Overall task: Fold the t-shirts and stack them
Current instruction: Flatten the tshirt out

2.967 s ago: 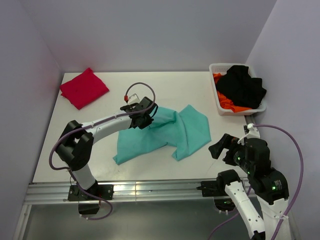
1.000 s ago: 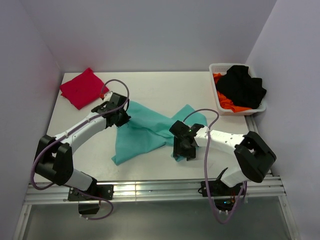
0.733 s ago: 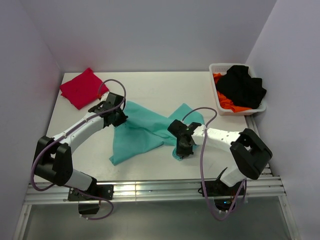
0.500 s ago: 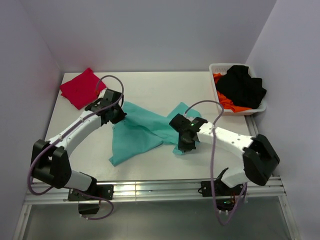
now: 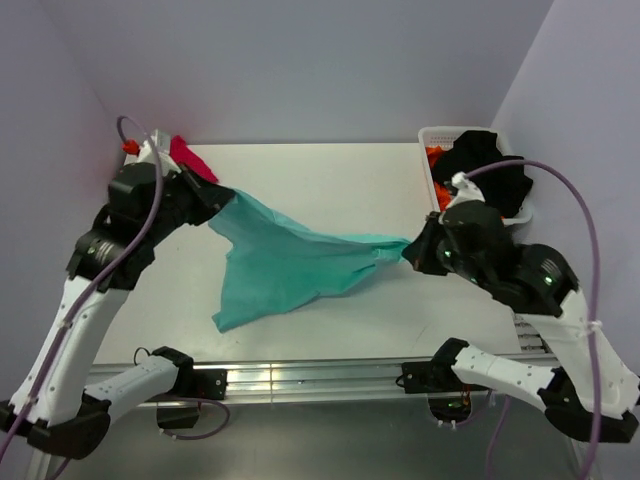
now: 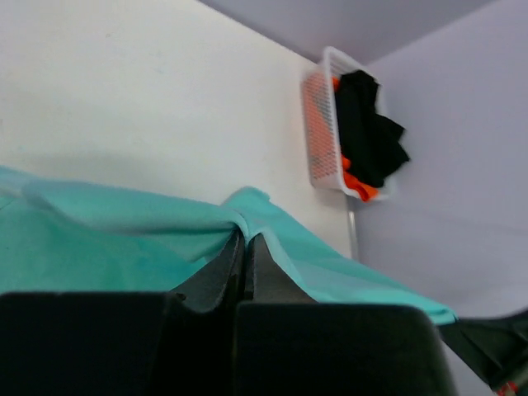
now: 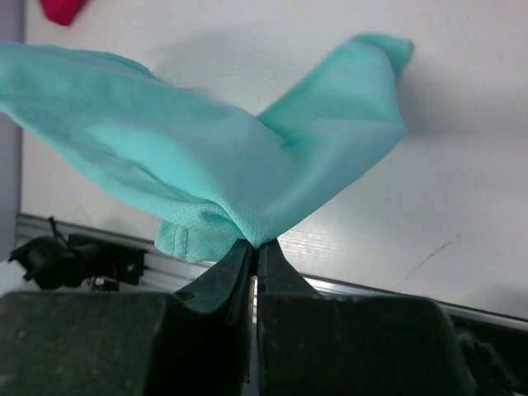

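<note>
Teal t-shirt (image 5: 300,265), one of two shirts, hangs stretched between two pincers: the left pincer (image 5: 218,203) is clenched on its left corner, the right pincer (image 5: 408,250) on its right corner. Its lower flap points toward the counter's (image 5: 330,180) near edge. One red t-shirt (image 5: 188,157) lies far left, one basket (image 5: 440,130) of black and orange clothes (image 5: 485,165) far right, with bare counter between them

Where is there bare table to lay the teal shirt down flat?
Widest: the far strip of table between red shirt and basket. Also the near-right patch between the teal shirt and front rail. Crowded: the middle, under the teal shirt stretched between left gripper and right gripper.
</note>
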